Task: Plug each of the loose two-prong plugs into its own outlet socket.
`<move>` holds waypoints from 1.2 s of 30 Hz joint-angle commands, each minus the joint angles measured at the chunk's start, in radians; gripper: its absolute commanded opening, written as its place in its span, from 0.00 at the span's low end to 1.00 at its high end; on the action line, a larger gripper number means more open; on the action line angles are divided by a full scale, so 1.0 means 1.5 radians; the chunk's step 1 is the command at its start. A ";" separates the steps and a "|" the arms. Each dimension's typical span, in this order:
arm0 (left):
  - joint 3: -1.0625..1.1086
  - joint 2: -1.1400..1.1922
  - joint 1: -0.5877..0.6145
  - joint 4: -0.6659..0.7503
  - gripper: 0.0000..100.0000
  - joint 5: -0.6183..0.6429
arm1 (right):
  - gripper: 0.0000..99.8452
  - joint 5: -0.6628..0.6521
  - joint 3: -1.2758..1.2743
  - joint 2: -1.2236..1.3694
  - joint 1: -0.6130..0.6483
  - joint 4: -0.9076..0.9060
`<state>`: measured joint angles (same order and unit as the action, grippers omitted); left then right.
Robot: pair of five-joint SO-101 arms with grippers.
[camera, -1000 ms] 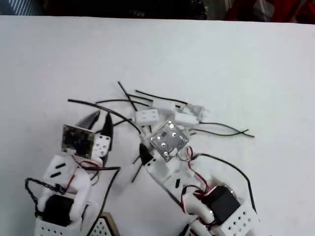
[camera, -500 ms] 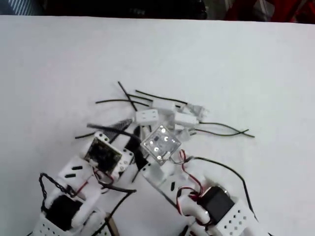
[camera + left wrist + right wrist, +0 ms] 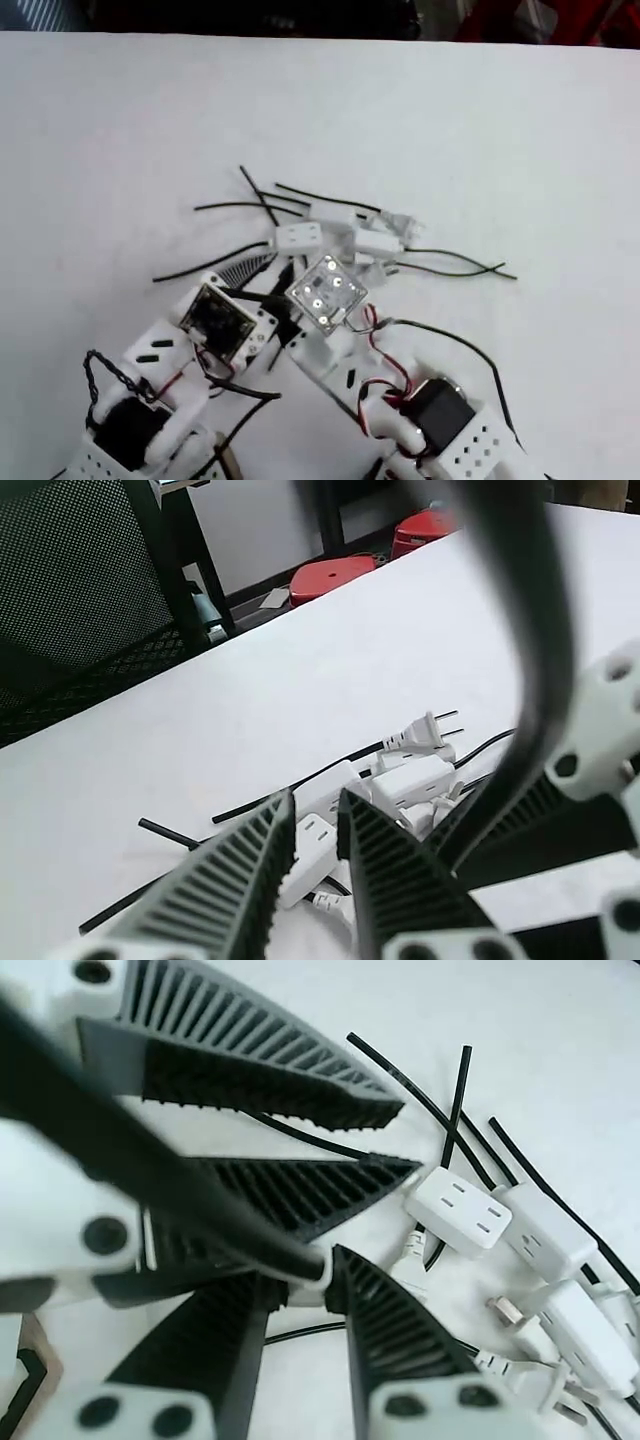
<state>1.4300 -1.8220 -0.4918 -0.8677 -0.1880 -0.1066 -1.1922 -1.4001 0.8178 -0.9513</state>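
Three white outlet sockets (image 3: 298,237) (image 3: 462,1210) lie clustered mid-table among black cords, with a loose two-prong plug (image 3: 400,225) (image 3: 415,735) at their right end. My right gripper (image 3: 302,1270) is shut on a small white plug piece (image 3: 300,1293) with a black cord (image 3: 150,1165). That cord runs up across my left wrist (image 3: 520,630). Just in front of the nearest socket (image 3: 320,830), my left gripper (image 3: 315,805) (image 3: 408,1138) stands open with nothing between its fingers. The two grippers sit close together in the high view, left (image 3: 258,270) beside right (image 3: 287,315).
Several loose black cords (image 3: 450,262) trail right and left of the cluster. One cord end (image 3: 200,265) lies left of my left gripper. The white table (image 3: 450,120) has free room at the back and both sides.
My left arm has swung right, up against the right gripper and the sockets. The long cord's free end shifted nearer. My right gripper edged slightly left, still holding its plug.
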 commanded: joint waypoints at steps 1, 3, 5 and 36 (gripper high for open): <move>-0.036 0.001 0.069 -0.025 0.10 -0.008 | 0.02 0.004 0.006 -0.008 -0.055 0.014; -0.049 0.004 0.107 -0.062 0.12 -0.008 | 0.02 0.006 0.006 -0.008 -0.093 0.015; -0.073 0.004 0.122 -0.111 0.16 -0.008 | 0.02 0.007 0.005 -0.008 -0.128 0.019; -0.255 0.706 0.224 -0.262 0.32 -0.211 | 0.02 0.034 -0.103 -0.003 -0.317 0.189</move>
<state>1.0449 -0.8677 -0.2555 -1.3495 -0.4427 -0.0591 -1.3564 -1.4001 0.3483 -0.6843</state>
